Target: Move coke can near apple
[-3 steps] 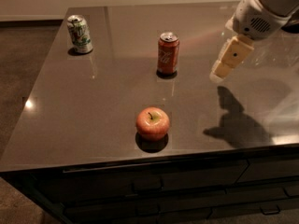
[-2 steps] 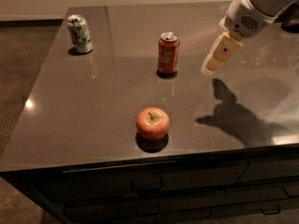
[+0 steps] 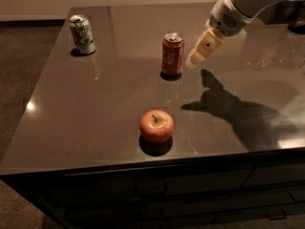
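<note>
The coke can (image 3: 172,55) stands upright near the middle of the dark table (image 3: 95,109). The apple (image 3: 156,126) sits nearer the front edge, a good way in front of the can. My gripper (image 3: 194,60) hangs above the table just right of the can's upper half, apart from it, reaching in from the upper right on the white arm (image 3: 238,6). It holds nothing.
A white-and-green can (image 3: 82,34) stands at the back left of the table. The arm's shadow (image 3: 233,109) lies on the right side. The table's front edge runs just below the apple, with drawers (image 3: 157,194) underneath.
The gripper has moved left and a little down toward the coke can. The can, the apple and the white-and-green can have not moved.
</note>
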You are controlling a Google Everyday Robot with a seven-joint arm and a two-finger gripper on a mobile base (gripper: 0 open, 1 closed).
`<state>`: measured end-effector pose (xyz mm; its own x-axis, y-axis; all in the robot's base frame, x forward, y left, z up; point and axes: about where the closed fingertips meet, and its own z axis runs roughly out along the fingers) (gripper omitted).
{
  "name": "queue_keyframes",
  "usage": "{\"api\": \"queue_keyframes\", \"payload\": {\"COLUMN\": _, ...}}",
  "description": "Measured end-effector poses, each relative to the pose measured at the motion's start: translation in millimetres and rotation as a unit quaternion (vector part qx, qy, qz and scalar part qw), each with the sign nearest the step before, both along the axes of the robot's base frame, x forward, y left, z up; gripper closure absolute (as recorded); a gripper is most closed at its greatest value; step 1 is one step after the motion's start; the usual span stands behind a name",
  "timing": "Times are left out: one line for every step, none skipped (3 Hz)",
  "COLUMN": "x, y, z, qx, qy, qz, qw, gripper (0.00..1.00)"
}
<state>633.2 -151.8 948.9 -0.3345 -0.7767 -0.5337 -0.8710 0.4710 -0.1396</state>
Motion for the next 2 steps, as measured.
{"api": "queue_keyframes", "payload": {"x": 16.7, "y": 18.4, "z": -17.8, "qx": 0.017, "qy": 0.012, "qz": 0.004, "qw": 0.9998, "gripper": 0.0}}
{"api": "queue_keyframes", "payload": {"x": 26.7, "y": 38.7, "z": -31.9, "qx": 0.03, "qy": 0.022, "qz": 0.015, "qw": 0.9992, "gripper": 0.0}}
